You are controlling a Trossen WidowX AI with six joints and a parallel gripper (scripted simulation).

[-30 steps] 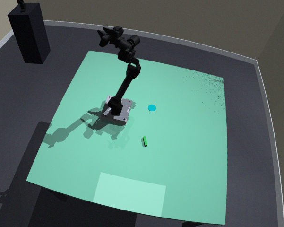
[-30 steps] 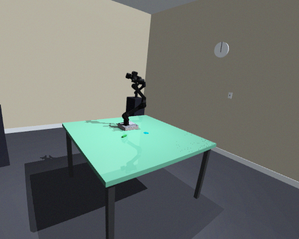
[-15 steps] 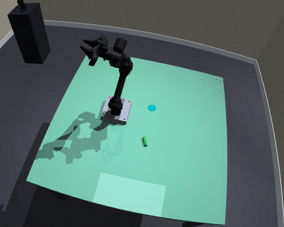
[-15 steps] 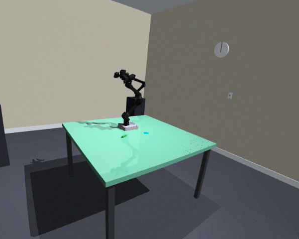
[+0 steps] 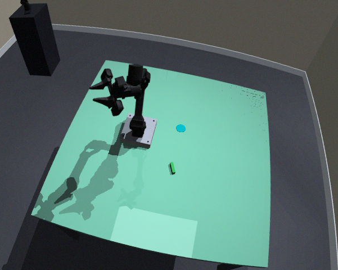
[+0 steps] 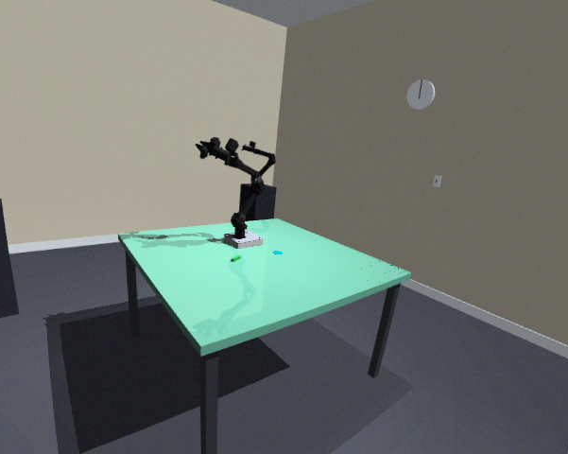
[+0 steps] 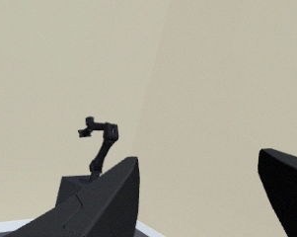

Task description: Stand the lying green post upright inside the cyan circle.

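The green post lies flat on the mint table, in front of the arm's base plate. The cyan circle is a small disc on the table, to the right of the base and apart from the post. My gripper is open and empty. It is raised high above the table's back left part, far from the post, and points out toward the room wall. The wrist view shows neither post nor circle.
A tall black pedestal stands on the floor behind the table; the wrist view shows one with a small dark arm on top. A paler rectangle marks the table's front edge.
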